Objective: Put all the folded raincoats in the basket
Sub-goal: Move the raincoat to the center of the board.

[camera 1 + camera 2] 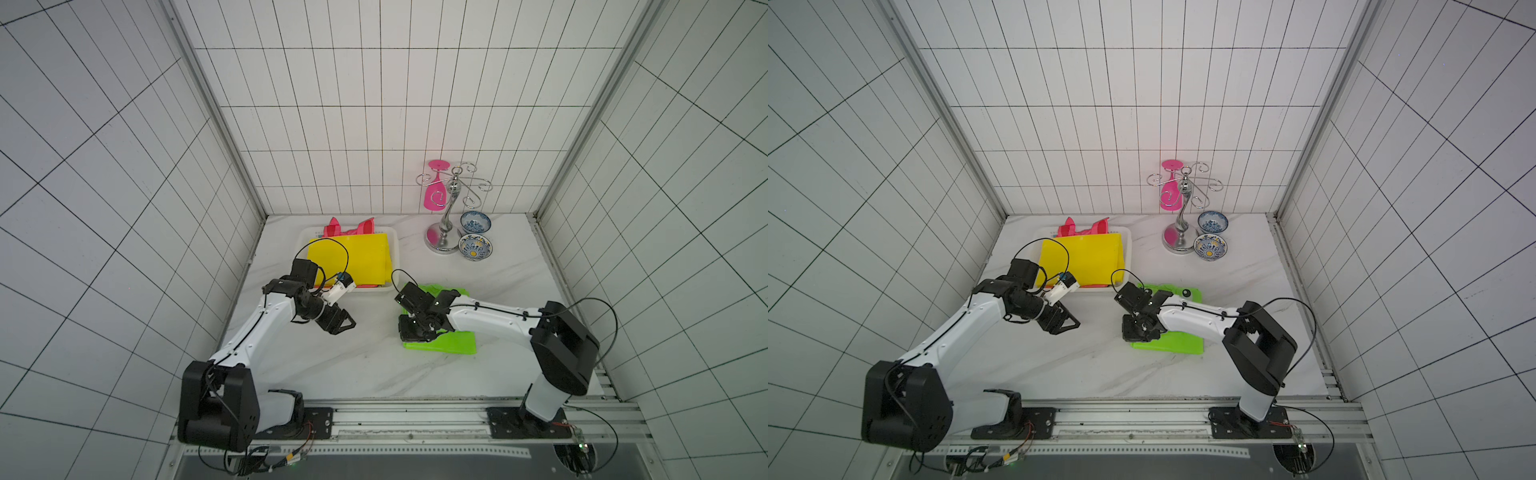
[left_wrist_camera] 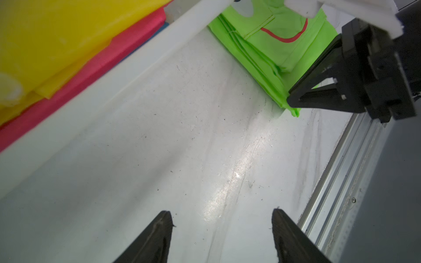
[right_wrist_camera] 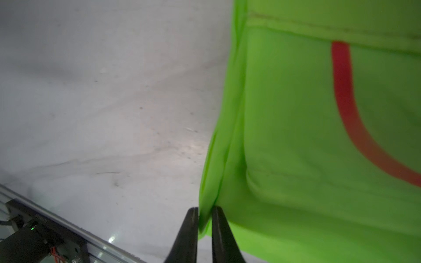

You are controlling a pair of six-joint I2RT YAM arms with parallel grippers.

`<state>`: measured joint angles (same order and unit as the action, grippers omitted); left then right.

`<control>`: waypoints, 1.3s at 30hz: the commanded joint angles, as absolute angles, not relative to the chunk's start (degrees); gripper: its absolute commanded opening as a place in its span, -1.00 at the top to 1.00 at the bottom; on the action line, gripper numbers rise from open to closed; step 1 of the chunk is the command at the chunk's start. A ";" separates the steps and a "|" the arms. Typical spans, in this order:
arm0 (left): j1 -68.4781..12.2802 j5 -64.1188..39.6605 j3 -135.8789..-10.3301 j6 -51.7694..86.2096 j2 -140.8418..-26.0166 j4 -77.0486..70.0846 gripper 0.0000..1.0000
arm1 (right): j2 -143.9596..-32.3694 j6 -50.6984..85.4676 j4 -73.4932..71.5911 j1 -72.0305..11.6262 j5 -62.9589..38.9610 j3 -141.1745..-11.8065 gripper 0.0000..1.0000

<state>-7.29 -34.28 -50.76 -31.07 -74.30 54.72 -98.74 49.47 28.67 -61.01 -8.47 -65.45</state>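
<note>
A folded green raincoat (image 1: 446, 344) (image 1: 1179, 343) lies on the white table, right of centre. My right gripper (image 1: 409, 336) (image 1: 1133, 334) stands over its front left corner. In the right wrist view the raincoat's (image 3: 296, 113) edge is pinched between the nearly closed fingers of that gripper (image 3: 205, 209). The white basket (image 1: 395, 249) (image 1: 1128, 249) stands at the back left. It holds a folded yellow raincoat (image 1: 353, 257) on top of a pink one (image 2: 127, 45). My left gripper (image 1: 347, 326) (image 2: 222, 213) hovers open and empty over bare table in front of the basket.
A chrome cup rack (image 1: 451, 208) with a pink glass (image 1: 435, 195) hanging on it stands at the back right. Two blue patterned bowls (image 1: 475, 246) sit beside its base. An aluminium rail (image 1: 415, 409) runs along the table's front edge.
</note>
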 commanded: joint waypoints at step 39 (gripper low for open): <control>-34.89 -20.43 -54.30 15.30 -99.06 18.38 -0.52 | -82.45 29.12 14.50 -11.68 -35.36 -33.16 0.02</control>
<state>-34.50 -22.37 -54.65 12.25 -97.06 21.47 -80.93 30.89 15.20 -12.19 -33.21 -33.63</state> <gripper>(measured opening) 0.762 0.494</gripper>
